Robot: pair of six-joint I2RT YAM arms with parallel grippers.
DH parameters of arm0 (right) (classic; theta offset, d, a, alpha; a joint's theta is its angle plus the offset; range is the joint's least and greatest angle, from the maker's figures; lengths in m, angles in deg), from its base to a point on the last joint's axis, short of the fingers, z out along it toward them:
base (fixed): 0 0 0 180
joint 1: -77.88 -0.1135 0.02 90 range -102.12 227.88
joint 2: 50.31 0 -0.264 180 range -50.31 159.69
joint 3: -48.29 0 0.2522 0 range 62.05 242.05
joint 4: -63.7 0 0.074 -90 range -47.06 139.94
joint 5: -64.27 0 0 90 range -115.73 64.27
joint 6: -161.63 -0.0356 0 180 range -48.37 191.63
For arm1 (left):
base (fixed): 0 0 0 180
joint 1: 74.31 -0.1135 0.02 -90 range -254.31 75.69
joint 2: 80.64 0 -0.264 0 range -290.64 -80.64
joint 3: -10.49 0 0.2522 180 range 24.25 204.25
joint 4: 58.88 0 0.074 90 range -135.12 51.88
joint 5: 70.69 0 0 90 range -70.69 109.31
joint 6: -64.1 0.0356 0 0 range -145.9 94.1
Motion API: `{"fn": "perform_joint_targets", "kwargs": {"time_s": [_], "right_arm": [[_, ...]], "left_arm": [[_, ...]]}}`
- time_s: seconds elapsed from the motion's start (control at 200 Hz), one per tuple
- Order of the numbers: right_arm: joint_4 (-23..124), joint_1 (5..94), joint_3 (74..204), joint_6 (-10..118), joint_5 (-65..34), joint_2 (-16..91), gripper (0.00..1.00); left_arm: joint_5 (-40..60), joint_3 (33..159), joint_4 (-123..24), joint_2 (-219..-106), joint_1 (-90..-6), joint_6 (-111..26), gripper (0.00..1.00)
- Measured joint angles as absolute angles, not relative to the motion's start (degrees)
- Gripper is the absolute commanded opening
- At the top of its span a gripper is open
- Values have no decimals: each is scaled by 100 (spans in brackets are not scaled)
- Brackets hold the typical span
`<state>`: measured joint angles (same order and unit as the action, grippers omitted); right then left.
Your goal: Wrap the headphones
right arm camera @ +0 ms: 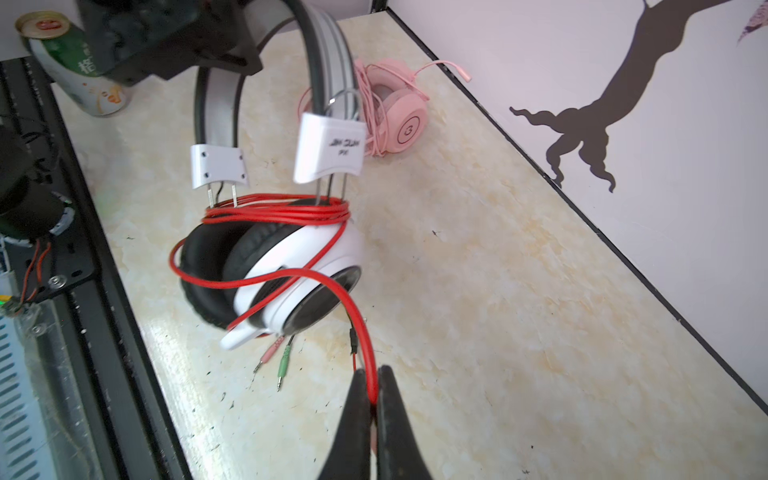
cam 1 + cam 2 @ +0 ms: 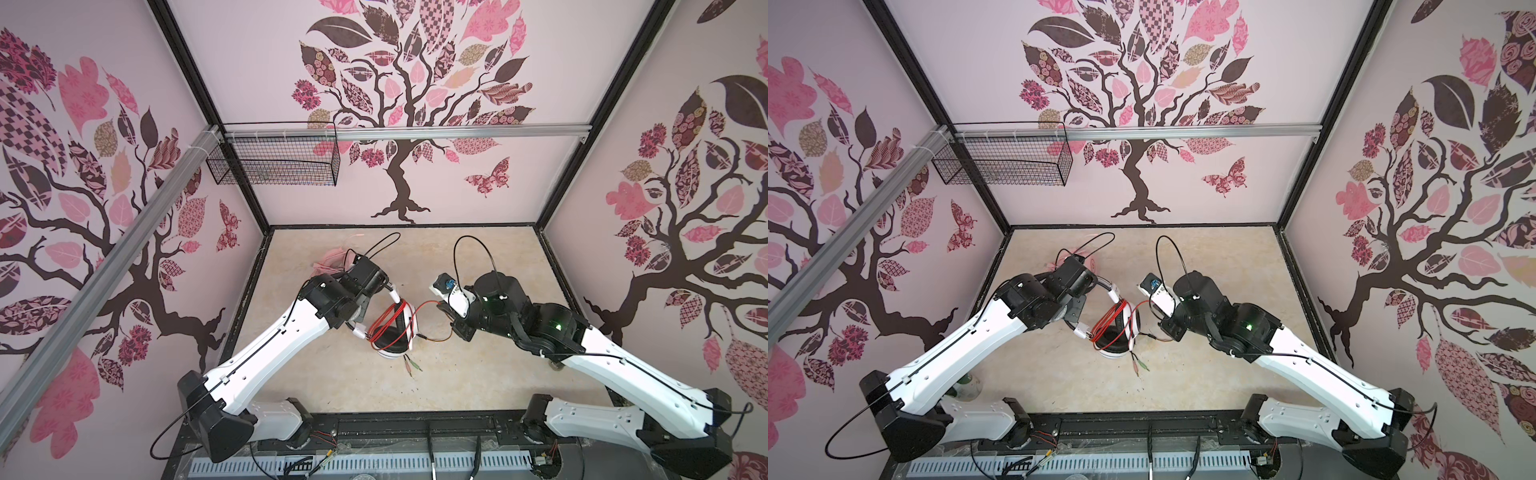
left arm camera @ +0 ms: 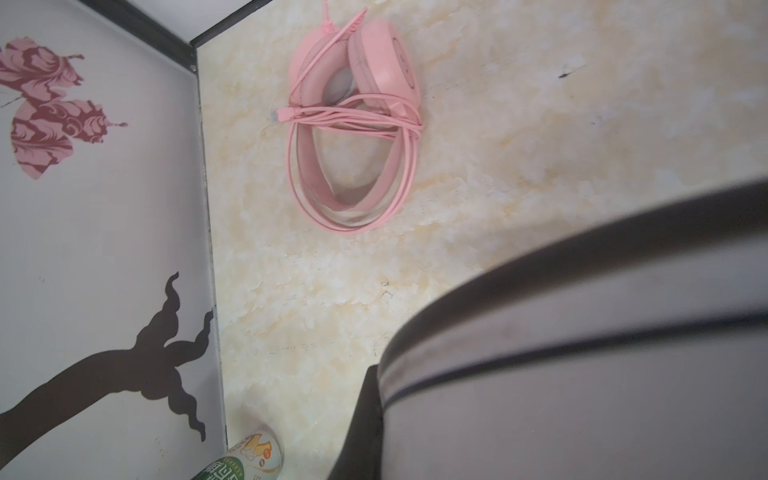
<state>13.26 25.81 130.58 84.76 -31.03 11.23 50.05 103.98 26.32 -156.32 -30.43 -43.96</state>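
Above the desk (image 2: pixel 478 374), the white-and-black headset (image 2: pixel 390 347) is upright mid-frame in both top views, its headband clamped in the closed left claw (image 1: pixel 232 58). The pink headset (image 3: pixel 376 70) lies cable-wound at the desk's upper left. The right claw (image 1: pixel 376 401), just right of the upright headset, is pinched tight on its red cable (image 1: pixel 274 214).

A white-and-black headset (image 1: pixel 291 270) is upright at centre, its red cable (image 1: pixel 282 214) looped around the ear cups (image 1: pixel 208 257), while a pale pink headset (image 3: pixel 365 75) lies farther back left, bundled in its pink cable (image 3: pixel 353 120).
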Motion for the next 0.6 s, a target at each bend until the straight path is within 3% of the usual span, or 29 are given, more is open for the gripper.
{"fn": "perform_joint_targets", "kwargs": {"time_s": [0.37,0.6], "right_arm": [[1916,3459,13058,8257,-2679,1464,0],[2314,3503,12936,8069,-2537,1628,0]], "left_arm": [[4701,10225,2660,-15415,-2853,-4409,0],[4599,10225,2700,-15223,-2853,-4457,0]]}}
